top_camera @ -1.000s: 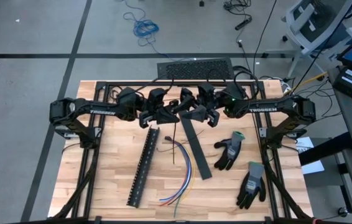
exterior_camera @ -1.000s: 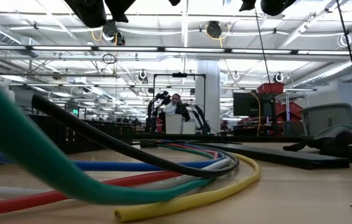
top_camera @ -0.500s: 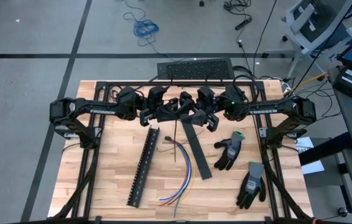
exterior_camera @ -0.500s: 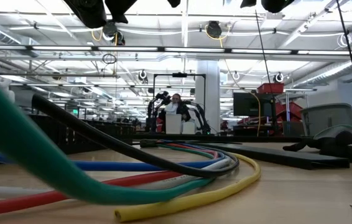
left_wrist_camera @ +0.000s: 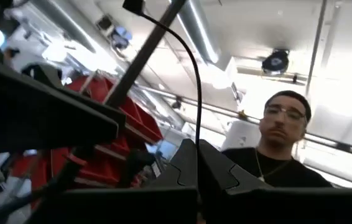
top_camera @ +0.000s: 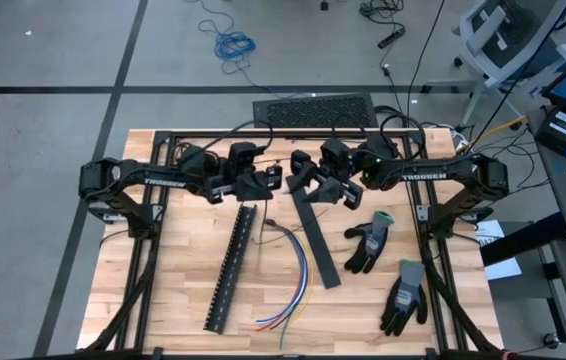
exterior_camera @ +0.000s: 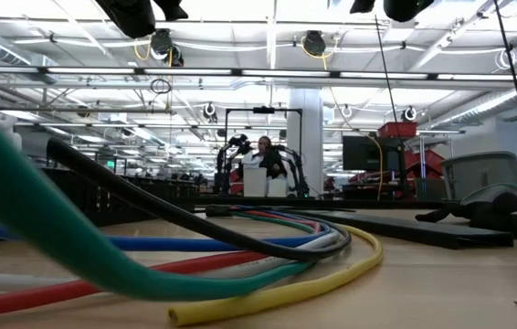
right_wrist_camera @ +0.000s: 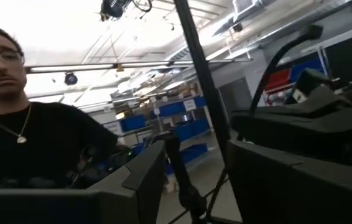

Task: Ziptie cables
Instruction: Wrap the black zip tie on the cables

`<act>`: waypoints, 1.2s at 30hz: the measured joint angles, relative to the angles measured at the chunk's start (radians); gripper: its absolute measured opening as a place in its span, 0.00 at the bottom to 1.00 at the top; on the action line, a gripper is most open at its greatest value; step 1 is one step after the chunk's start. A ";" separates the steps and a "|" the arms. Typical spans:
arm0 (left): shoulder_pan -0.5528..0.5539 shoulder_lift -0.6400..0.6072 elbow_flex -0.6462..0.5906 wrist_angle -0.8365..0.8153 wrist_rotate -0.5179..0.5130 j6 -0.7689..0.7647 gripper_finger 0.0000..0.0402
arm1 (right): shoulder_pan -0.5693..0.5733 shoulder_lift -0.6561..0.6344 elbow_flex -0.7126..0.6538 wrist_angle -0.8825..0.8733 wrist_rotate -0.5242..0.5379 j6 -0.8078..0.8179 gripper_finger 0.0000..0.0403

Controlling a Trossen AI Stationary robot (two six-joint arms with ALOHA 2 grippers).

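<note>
From overhead you get the whole layout, with the black slotted strip (top_camera: 230, 268) as your landmark. The cables (top_camera: 270, 323) lie loose on the wooden table (top_camera: 163, 300) just to the right of that strip, curving down alongside it, their coloured ends fanned out near its lower end. Just right of the cables lies a flat black bar (top_camera: 317, 240), and further right again two grey-and-black gloves (top_camera: 368, 242) (top_camera: 403, 295).

Your left gripper (top_camera: 271, 178) hangs above the strip's upper end, fingers pressed together with a thin black cable between them. Your right gripper (top_camera: 299, 176) sits just to the right of it, above the top of the flat bar; its fingers stand apart, and no cable is in them.

The wrist views add what the overhead cannot. The left wrist camera shows its closed fingers (left_wrist_camera: 185, 168) meeting at a point and tilted upward toward the ceiling, with a person in a dark top (left_wrist_camera: 282, 155) beyond. The right wrist camera shows a clear gap between its two fingers (right_wrist_camera: 135, 180), and the same person (right_wrist_camera: 20, 149) in the room behind.

The table-level view puts the cables (exterior_camera: 240, 265) right up against the lens: green, blue, red, yellow and black strands resting on the wood. Behind them you see a bright workshop hall with ceiling strip lights and another robot rig (exterior_camera: 258, 164) in the distance.
</note>
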 joint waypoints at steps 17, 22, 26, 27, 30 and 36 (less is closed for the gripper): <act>-0.056 0.042 0.047 0.083 0.055 -0.195 0.00 | -0.085 -0.069 0.000 -0.273 -0.239 0.070 0.41; -0.083 0.131 0.105 0.085 0.135 -0.244 0.00 | -0.107 -0.069 0.000 -0.515 -0.080 -0.141 0.41; -0.072 0.188 0.109 0.080 0.178 -0.237 0.00 | -0.085 -0.079 -0.001 -0.530 -0.088 -0.153 0.41; -0.060 0.200 0.109 0.079 0.177 -0.237 0.00 | -0.079 -0.086 -0.001 -0.527 -0.092 -0.155 0.41; -0.007 0.209 0.109 0.080 0.183 -0.241 0.00 | -0.086 -0.127 -0.001 -0.581 -0.096 -0.177 0.41; 0.108 0.195 0.109 0.043 0.215 -0.133 0.00 | -0.172 -0.300 0.000 -0.967 0.009 -0.331 0.41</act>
